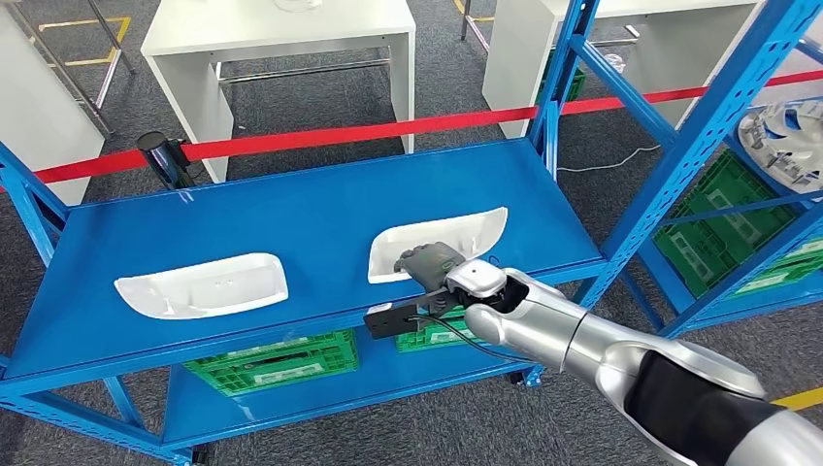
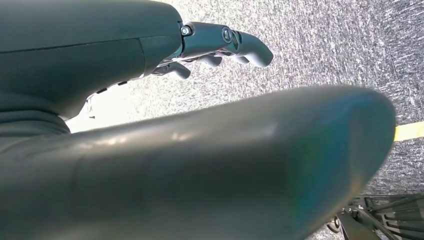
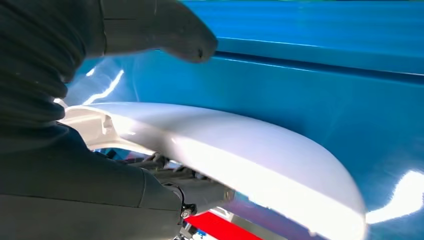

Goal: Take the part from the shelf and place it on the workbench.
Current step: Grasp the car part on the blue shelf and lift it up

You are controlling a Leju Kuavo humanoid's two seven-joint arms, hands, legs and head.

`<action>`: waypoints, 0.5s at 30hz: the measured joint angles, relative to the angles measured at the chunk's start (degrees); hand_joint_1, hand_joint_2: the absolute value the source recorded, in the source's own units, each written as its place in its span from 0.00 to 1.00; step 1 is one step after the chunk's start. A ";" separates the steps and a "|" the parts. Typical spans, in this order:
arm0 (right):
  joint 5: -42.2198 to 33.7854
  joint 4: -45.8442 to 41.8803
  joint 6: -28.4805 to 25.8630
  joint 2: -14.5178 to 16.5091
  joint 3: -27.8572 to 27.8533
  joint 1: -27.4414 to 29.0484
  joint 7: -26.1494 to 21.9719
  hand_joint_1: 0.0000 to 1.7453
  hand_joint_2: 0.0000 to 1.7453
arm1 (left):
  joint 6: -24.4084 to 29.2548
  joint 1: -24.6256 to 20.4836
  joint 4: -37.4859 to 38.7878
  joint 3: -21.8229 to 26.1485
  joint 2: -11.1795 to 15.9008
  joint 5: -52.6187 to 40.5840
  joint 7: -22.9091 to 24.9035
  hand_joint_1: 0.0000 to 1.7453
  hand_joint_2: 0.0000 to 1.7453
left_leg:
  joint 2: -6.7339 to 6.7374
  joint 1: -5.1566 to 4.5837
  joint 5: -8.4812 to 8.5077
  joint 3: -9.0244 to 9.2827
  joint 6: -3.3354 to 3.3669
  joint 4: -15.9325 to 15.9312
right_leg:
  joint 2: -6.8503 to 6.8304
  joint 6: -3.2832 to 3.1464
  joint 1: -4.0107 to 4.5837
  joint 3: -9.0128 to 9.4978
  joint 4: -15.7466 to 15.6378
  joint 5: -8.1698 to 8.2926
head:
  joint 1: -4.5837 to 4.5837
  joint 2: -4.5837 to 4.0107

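White moulded part (image 1: 442, 242) on the blue shelf (image 1: 291, 233)

Long, shallow, glossy shell lying flat at the near right of the shelf's top deck, its near edge gripped by the right hand (image 1: 434, 266).

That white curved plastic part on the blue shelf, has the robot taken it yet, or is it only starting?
Nothing is delivered yet. Two white curved plastic parts lie on the blue metal shelf. The right hand is at the near edge of the right-hand part, fingers inside it and thumb outside, but the part looks to be resting on the shelf. The left-hand part lies untouched. Lifting and carrying remain. The left hand holds nothing.
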 joint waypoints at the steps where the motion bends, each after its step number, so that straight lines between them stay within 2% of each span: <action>1: -0.01 0.50 -0.11 0.07 0.16 -0.13 -0.02 1.00 1.00 | 0.00 0.02 0.00 0.09 0.00 0.01 -0.04 0.00 0.00 | 0.00 0.00 0.00 0.00 0.00 0.00 | 0.00 0.00 0.00 0.00 0.00 0.00 | 0.01 0.00; 15: -0.04 3.77 -2.39 2.02 1.39 -1.43 -0.13 1.00 1.00 | -0.03 0.53 0.00 1.06 0.07 0.64 -0.81 0.00 0.00 | -0.06 0.00 -0.01 0.17 0.02 0.00 | -0.06 0.11 -0.01 0.23 0.00 -0.09 | 0.00 0.00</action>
